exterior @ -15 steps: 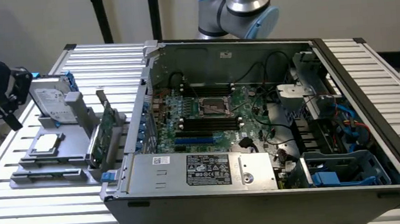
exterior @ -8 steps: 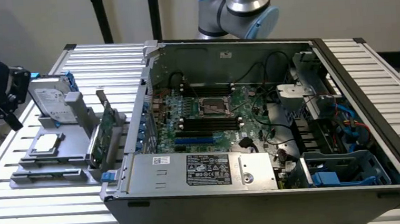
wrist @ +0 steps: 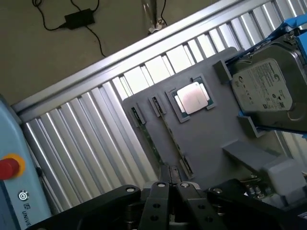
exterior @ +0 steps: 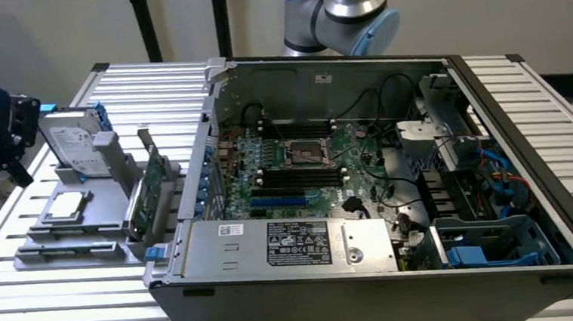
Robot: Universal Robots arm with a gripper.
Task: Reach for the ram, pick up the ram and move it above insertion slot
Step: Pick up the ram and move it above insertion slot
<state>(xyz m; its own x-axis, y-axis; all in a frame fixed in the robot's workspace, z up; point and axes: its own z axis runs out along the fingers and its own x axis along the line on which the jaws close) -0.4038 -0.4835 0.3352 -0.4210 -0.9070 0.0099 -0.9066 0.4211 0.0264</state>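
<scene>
Two thin green sticks stood edgewise in the grey holder (wrist: 211, 139) below the gripper (wrist: 172, 186), whose fingers were drawn close together: a spare stick (wrist: 145, 136), then the ram (wrist: 171, 139), its near end just ahead of the gripper. Farther from the gripper sat a processor chip (wrist: 193, 99) and a silver hard drive (wrist: 266, 88), all on the ribbed surface (wrist: 86, 139).

Wrist view. The hand (wrist: 172, 188) is hovering over a gray fixture (wrist: 211, 139), close to one end of the ram (wrist: 170, 136), which is standing on edge in a narrow slot. A processor chip (wrist: 193, 98) is lying just beside that slot, and beyond the chip a hard drive (wrist: 266, 91) is sitting in a blue bracket (wrist: 293, 25). The fixture is resting on the ribbed bench (wrist: 86, 143).
</scene>
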